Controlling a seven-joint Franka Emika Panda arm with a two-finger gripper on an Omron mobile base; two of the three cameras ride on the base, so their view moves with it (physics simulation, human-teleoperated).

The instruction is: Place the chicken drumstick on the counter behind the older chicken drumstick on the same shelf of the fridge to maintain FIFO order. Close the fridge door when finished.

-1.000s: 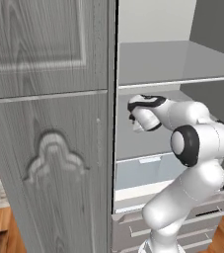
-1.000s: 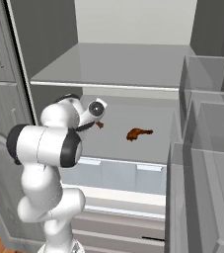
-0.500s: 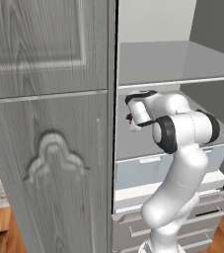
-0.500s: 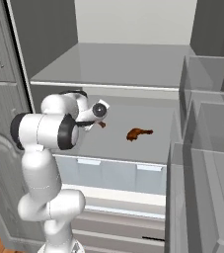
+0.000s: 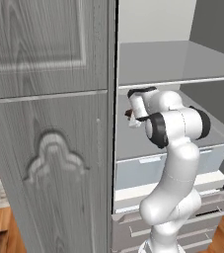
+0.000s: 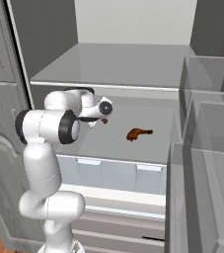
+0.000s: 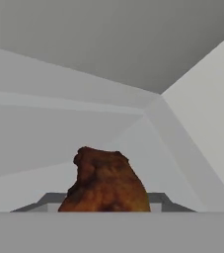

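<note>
Jaws clamped tight on the chicken drumstick (image 7: 105,184), the gripper (image 6: 103,120) carrying it inside the open fridge (image 6: 133,29), just above the shelf (image 6: 108,143). The older chicken drumstick (image 6: 137,133) lies on that same shelf, near the jaws to their right. The fridge door (image 5: 44,148) stands open right of the arm.

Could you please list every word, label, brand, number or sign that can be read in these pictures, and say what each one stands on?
None: no readable text in any view. The cabinet beside the fridge bears only wood grain and a carved arch; the shelf, the older chicken drumstick, the held chicken drumstick and the white arm carry no lettering.
</note>
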